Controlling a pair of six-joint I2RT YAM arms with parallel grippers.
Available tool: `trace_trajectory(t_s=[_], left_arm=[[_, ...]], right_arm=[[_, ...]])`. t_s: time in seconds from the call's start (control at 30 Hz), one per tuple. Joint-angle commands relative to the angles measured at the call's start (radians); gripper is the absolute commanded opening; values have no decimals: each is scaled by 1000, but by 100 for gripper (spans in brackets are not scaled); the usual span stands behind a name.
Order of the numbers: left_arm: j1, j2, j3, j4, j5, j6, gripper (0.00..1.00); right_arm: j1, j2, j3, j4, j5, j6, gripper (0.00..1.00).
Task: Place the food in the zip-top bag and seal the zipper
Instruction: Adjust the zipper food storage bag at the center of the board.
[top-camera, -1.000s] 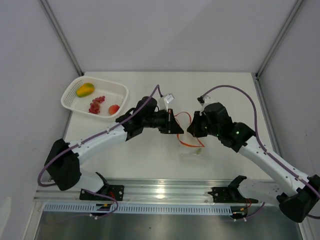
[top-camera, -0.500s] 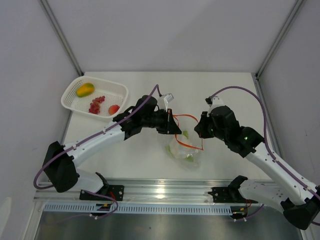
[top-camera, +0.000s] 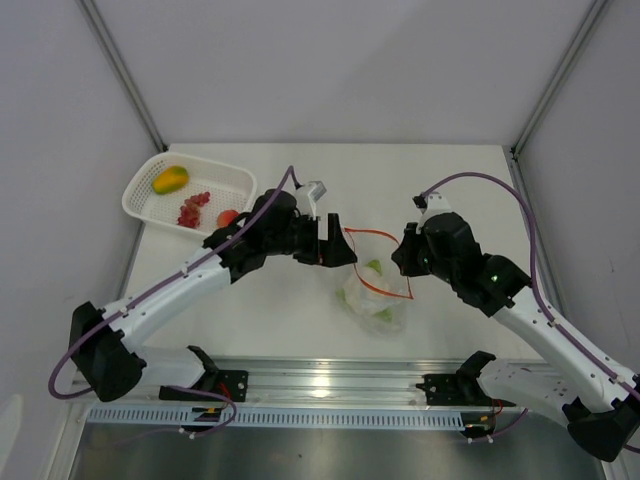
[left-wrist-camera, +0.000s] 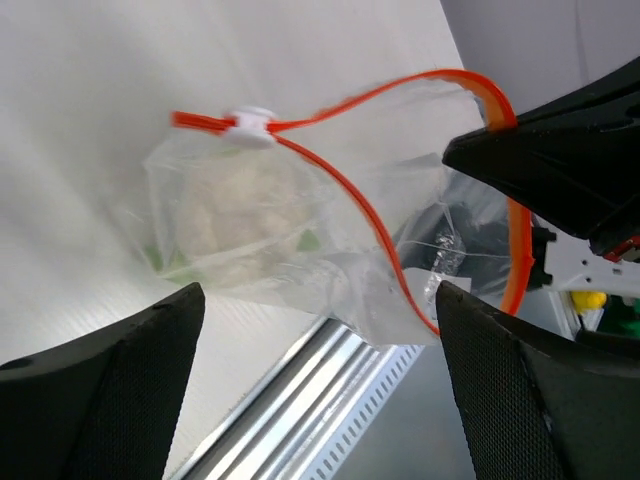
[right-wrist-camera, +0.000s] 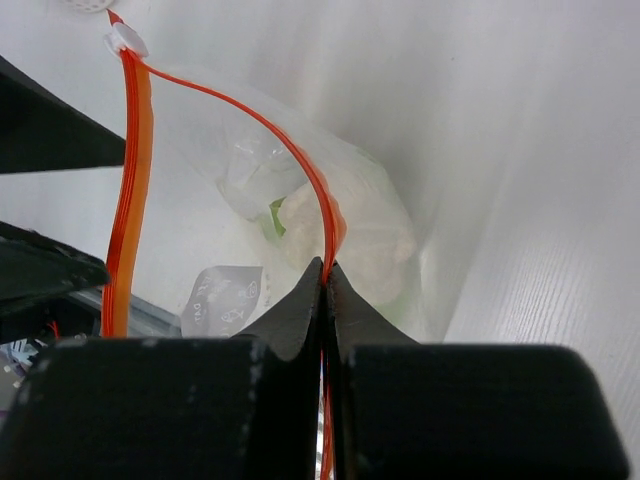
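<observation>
I had bright, even light from overhead, and the white table looked almost washed out. Shadows on it were soft and faint. Glare sat on the metal rail. In both wrist views the near fingers were dark and soft-edged, while the zip-top bag was sharper and glinting.

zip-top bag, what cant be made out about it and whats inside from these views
Left wrist view: the food in the zip-top bag is a pale blur behind crinkled plastic, so the piece count is unclear.
Right wrist view: the bag's bottom and part of the zipper are hidden behind the shut right tool.
Top view: the food is too small to identify.
</observation>
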Motion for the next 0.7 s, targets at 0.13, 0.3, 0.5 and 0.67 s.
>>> trace_trajectory(t_s=[0.13,0.3,0.5,0.67], left_arm=[[103,-169,-31,-83,-162,11,99],[206,-267,-69,-137,-266,-16,100],[303,-252,-78,-209,-360,-21,99],[361,-241,-98,-226,-506,-39,99]], right_arm=[[-11,-9,18,20,63,-30,0],[-13,-14,37,33,105,-40,0],[-28,9,110,38,173,-96,0],[-52,27,150,37,210,-149,0]])
